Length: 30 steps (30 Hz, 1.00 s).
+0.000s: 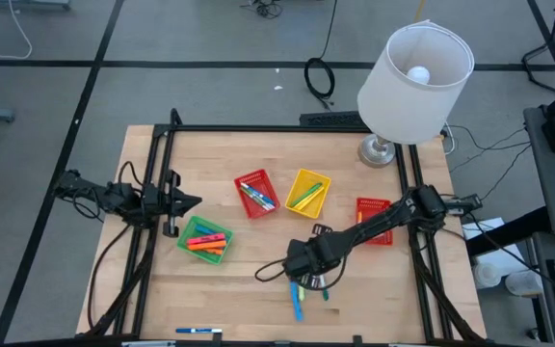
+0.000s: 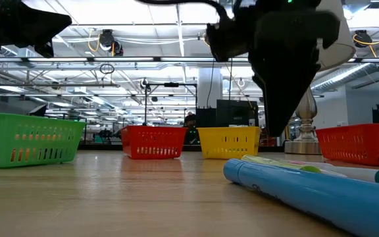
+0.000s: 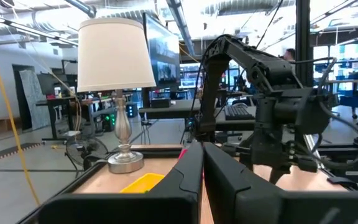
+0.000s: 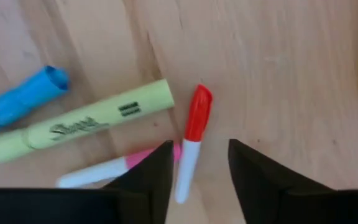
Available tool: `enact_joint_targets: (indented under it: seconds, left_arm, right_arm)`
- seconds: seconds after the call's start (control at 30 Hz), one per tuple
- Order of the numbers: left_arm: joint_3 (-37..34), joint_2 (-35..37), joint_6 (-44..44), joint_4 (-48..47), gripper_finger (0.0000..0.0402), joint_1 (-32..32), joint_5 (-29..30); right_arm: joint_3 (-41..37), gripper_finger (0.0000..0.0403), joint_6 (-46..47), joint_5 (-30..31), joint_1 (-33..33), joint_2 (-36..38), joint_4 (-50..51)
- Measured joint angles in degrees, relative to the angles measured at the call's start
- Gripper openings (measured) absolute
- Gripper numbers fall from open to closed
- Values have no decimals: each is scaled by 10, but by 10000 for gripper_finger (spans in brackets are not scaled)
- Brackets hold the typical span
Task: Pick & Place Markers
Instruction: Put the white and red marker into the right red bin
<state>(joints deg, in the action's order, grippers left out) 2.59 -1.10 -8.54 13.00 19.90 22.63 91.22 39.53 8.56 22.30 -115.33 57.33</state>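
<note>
Five markers lie together on the desk (image 1: pixel 258 289) near its front edge, under the right tool (image 4: pixel 197 165): a blue marker (image 4: pixel 20 99), a yellow highlighter (image 4: pixel 79 121), a pink-and-white marker, a green-capped marker and a red-capped marker (image 4: pixel 191 140). The right tool hangs low over them with its two fingers apart, and the white barrel of the red-capped marker lies between them, not yet gripped. One more blue marker (image 1: pixel 198 331) lies alone at the very front edge of the desk. Farther back stand the baskets: a green basket (image 1: pixel 205 240) with orange and pink markers, a red basket (image 1: pixel 256 193) with mixed colours, a yellow basket (image 1: pixel 308 191) with a green and a yellow one, and a second red basket (image 1: pixel 374 220) partly under the right arm. The left tool (image 1: pixel 193 202) waits at the left side of the desk, its fingers together and holding nothing. At the far edge stands a lamp (image 1: pixel 408 77). I think the risk is here: the pink-and-white marker lies just beside one finger, so closing could pinch two markers or push the red-capped one away. The round barrel may also roll or tilt if the grip lands far from its middle.
</note>
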Motion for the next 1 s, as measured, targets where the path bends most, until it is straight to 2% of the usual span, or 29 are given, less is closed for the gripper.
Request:
enact_joint_targets:
  seconds: [0.13,0.27,0.67,1.0]
  left_arm:
    - [0,0,7,0,21,0,0]
    - [0,0,8,1,21,0,0]
    - [0,0,2,0,21,0,4]
    - [0,0,2,0,21,0,4]
  right_arm:
    - [-14,170,-11,-14,-11,0,-6]
    - [-25,186,-28,-14,-20,0,-10]
    - [-84,177,-53,-70,-48,0,-98]
    - [-144,161,-69,-73,-58,3,-148]
